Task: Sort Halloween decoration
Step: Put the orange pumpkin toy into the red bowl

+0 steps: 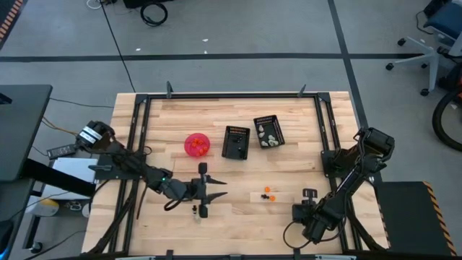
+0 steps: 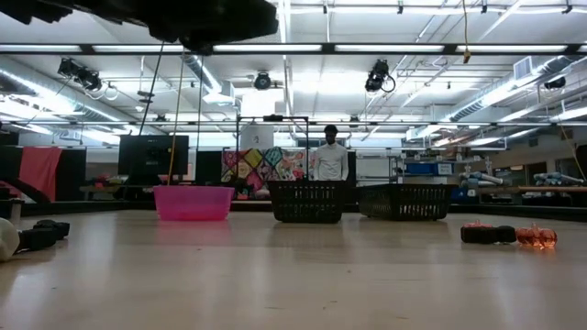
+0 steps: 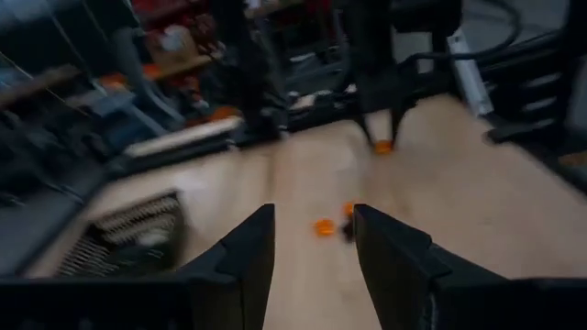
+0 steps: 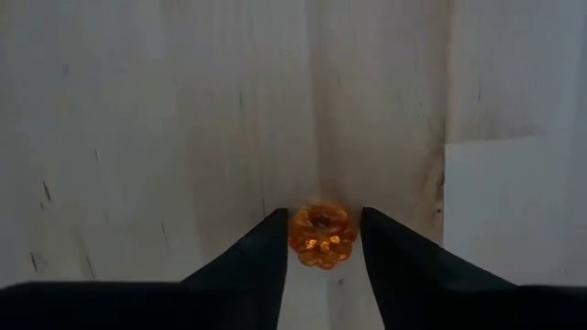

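Note:
Two orange trinkets (image 1: 270, 193) and a small black one (image 1: 263, 196) lie on the wooden table right of my left gripper. They show again past its fingers as orange trinkets (image 3: 324, 225). A tiny pale trinket (image 1: 195, 210) lies by the left gripper (image 1: 203, 190), which is open over the near middle of the table and touches nothing. My right gripper (image 1: 309, 194) is near the right front, pointing down, closing on another orange trinket (image 4: 321, 235). My right gripper (image 4: 321, 240) is closing on the orange trinket between its two fingers, one finger (image 4: 275, 240) on each side of its knobbly round body (image 4: 321, 220). The fingers come from above, pointing down at the table. Whether the trinket is lifted clear, I cannot tell.
A pink round bowl (image 1: 197, 144) stands left of centre. Two black slotted baskets stand beside it: one basket (image 1: 236, 141) at the centre and a second basket (image 1: 268, 131) with pale pieces inside. A black frame (image 1: 231, 95) edges the table. A person (image 2: 330, 156) stands far behind.

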